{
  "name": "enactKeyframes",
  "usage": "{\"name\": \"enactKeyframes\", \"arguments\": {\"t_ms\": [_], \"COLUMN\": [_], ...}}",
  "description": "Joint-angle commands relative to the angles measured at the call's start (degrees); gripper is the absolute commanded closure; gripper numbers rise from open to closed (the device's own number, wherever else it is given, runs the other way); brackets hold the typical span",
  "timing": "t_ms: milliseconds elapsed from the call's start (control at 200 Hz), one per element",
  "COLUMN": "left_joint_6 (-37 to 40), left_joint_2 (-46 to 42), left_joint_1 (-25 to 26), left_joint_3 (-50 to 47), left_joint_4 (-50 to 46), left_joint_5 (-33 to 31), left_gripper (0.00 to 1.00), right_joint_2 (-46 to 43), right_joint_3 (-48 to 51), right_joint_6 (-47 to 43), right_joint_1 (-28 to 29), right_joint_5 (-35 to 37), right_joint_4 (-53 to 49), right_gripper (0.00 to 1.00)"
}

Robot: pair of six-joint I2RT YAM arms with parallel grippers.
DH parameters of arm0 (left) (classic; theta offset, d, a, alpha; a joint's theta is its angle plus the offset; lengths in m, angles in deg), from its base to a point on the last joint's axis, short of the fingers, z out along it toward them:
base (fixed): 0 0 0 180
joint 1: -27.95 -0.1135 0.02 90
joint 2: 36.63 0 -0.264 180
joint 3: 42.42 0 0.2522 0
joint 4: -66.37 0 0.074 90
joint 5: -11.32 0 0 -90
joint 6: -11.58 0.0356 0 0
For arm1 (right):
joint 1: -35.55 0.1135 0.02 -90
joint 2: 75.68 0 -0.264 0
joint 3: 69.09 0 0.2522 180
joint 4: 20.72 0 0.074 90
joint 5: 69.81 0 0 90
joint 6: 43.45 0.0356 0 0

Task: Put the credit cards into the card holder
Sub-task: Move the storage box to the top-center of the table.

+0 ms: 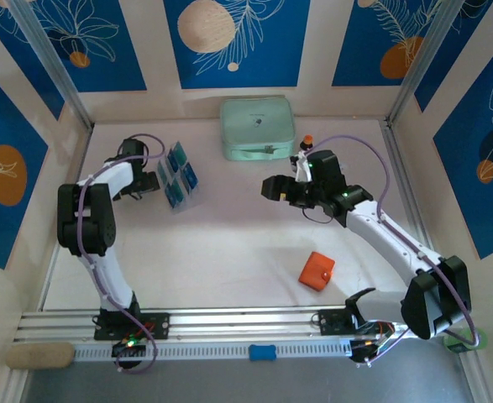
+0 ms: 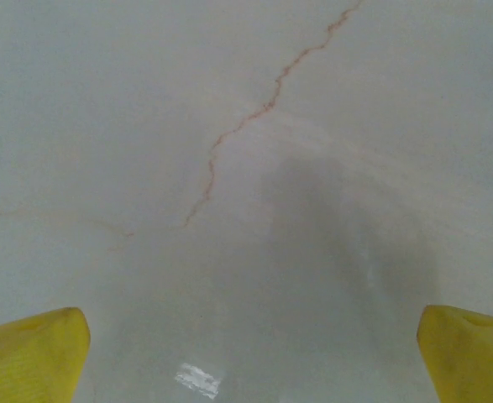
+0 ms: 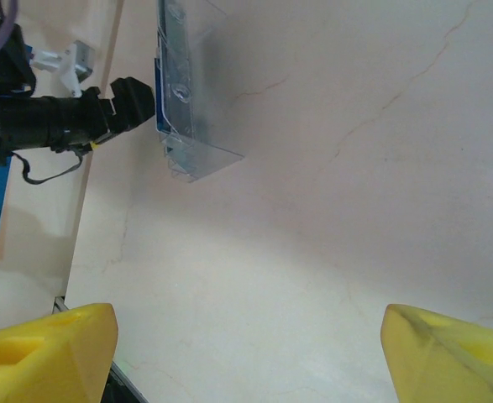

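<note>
This looks like a robot lab test cell: a pale marble-patterned desk [image 1: 229, 252] is boxed in by blue floral printed wall panels [image 1: 263, 50] and bare aluminium posts [image 1: 53, 63]. A white-and-black left arm [image 1: 85, 220] and a matching right arm [image 1: 389, 237] are bolted to a slotted aluminium rail [image 1: 246, 319].

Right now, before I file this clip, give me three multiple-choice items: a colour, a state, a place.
1. The wallet is: A green; B orange; C black.
2. The left gripper is: A open, empty; B shut; C shut on the wallet.
3. The cards are: A in the wallet; B in the rack; C in the left gripper.
Answers: 1 B, it is an orange square. 2 A, its yellow fingers stand wide apart with nothing between. 3 B, blue cards stand in the clear rack.
</note>
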Motion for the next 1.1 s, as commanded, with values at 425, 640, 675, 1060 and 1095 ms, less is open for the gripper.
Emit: {"name": "enactKeyframes", "arguments": {"t_ms": [425, 640, 675, 1060, 1095], "left_joint_6": [0.4, -1.1, -1.4, -5.6, -6.1], "left_joint_2": [1.5, 1.8, 1.8, -8.6, -10.5], "left_joint_1": [6.0, 10.7, 11.6, 16.2, 16.1], "left_joint_3": [3.9, 4.6, 4.6, -2.0, -3.1], "left_joint_4": [-2.4, -2.7, -2.6, -0.7, 0.3], "left_joint_5": [5.0, 6.0, 6.1, 8.8, 9.4], "left_gripper": [0.0, 0.0, 0.0, 0.0, 0.0], "right_joint_2": [-2.8, -2.5, -2.4, -1.8, -1.7], "right_joint_3": [3.7, 3.7, 3.7, 3.9, 4.0], "right_joint_6": [0.7, 1.1, 1.1, 1.4, 1.5], "right_joint_1": [-1.3, -1.3, -1.4, -1.9, -1.9], "right_joint_5": [1.0, 1.0, 1.1, 0.3, 0.2], "right_joint_4": [-1.2, -0.4, -0.4, 0.5, 0.7], "right_gripper": [0.17, 0.18, 0.17, 0.18, 0.17]}}
